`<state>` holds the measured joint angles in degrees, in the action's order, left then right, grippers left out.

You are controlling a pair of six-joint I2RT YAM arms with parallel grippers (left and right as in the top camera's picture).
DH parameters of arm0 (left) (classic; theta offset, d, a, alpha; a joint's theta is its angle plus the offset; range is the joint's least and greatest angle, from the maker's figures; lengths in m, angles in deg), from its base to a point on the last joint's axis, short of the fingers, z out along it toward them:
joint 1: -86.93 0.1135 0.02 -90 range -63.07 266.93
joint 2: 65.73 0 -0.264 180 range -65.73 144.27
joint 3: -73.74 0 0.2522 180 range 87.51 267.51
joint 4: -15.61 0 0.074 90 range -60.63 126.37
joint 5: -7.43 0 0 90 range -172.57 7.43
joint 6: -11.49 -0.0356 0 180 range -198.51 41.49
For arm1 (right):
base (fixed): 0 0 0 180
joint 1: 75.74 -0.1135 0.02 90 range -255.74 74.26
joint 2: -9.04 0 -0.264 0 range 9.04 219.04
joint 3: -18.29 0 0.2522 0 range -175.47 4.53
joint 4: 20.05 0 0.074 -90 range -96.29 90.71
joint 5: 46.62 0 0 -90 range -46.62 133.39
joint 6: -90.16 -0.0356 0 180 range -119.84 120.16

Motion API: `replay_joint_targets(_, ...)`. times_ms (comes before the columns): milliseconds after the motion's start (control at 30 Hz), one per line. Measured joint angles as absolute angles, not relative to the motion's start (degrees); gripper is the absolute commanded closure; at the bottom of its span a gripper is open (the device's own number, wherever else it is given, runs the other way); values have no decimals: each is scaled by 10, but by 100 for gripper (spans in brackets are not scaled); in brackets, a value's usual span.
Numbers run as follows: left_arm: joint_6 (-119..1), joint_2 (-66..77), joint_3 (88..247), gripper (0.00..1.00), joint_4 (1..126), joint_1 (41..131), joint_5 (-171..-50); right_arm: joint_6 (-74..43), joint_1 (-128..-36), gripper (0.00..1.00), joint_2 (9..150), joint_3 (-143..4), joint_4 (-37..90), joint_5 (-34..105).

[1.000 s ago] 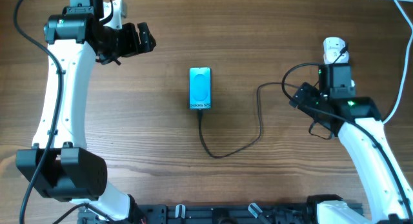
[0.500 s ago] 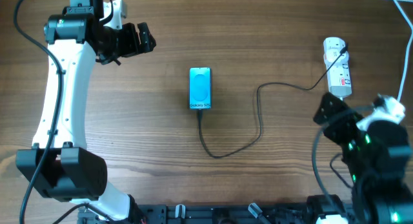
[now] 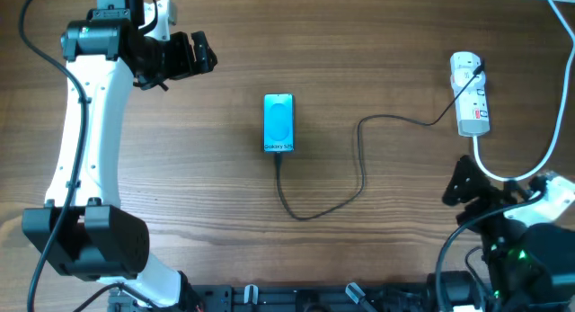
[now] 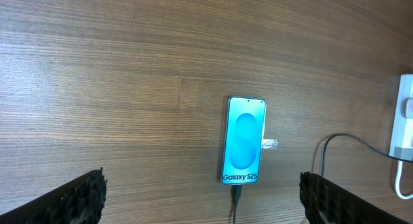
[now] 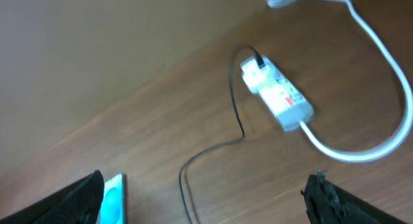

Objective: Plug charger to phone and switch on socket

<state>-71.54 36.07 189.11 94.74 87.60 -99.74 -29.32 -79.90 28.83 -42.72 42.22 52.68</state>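
Note:
The phone [image 3: 278, 123] lies flat mid-table with its cyan-blue screen lit; it also shows in the left wrist view [image 4: 244, 140] and the right wrist view [image 5: 113, 198]. The thin black charger cable [image 3: 362, 168] runs from the phone's bottom edge, where its connector [image 4: 236, 193] sits in the phone, to the black plug in the white socket strip [image 3: 471, 94]. The socket also shows in the right wrist view [image 5: 277, 95]. My left gripper [image 3: 193, 53] is open and empty, high at the far left. My right gripper [image 3: 460, 188] is open and empty, in front of the socket.
A thick white cord [image 3: 548, 141] loops from the socket's near end round the right side to the far right corner. The charger cable loops over the table between phone and socket [image 5: 213, 150].
My right arm has pulled back from the socket toward the front right corner, uncovering the strip. The left arm, the phone and the cable have not moved.

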Motion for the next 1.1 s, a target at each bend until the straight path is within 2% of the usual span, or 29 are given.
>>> replay_joint_targets(167, -715, 361, 1891, 0, 947, 876, -997, -188, -821, 0, 229, -320, 261, 482)
replay_joint_targets(400, -715, 361, 1891, 0, 948, 876, -997, -148, -825, 0, 145, -155, 109, 446)
replay_joint_targets(900, -715, 361, 1891, 0, 947, 876, -997, -112, -825, 0, 101, 11, -99, 444)
replay_joint_targets(1100, -715, 361, 1891, 0, 947, 876, -997, -89, -818, 0, 100, 39, -98, 444)
